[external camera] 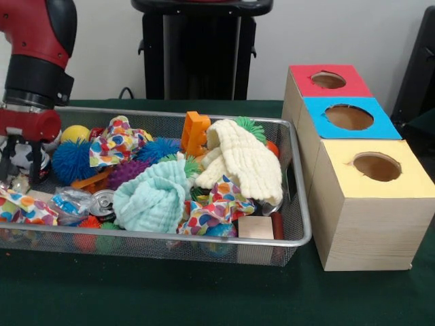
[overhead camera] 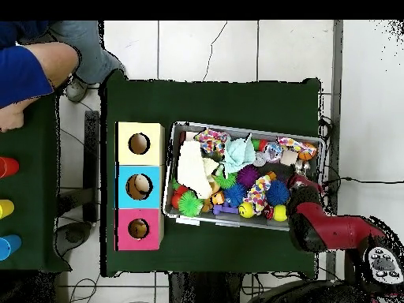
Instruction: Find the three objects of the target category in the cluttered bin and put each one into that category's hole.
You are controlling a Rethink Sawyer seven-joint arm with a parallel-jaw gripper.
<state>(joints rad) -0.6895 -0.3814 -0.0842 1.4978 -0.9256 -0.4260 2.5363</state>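
The arm descends at the upper left of the front view; the gripper (external camera: 19,157) sits low over the left end of the wire-mesh bin (external camera: 299,204). Its fingers are released. At centre, the bin holds a blue spiky ball (external camera: 71,161), a mint cloth (external camera: 153,197), an orange block (external camera: 196,132) and a cream cloth (external camera: 248,161). At right stand the red box (external camera: 327,81), blue box (external camera: 348,117) and yellow box (external camera: 376,167), each with one round top hole.

Arm (external camera: 37,61): red and black, descending at upper left of frame; pincer (external camera: 24,166) low at left edge, fingers open.
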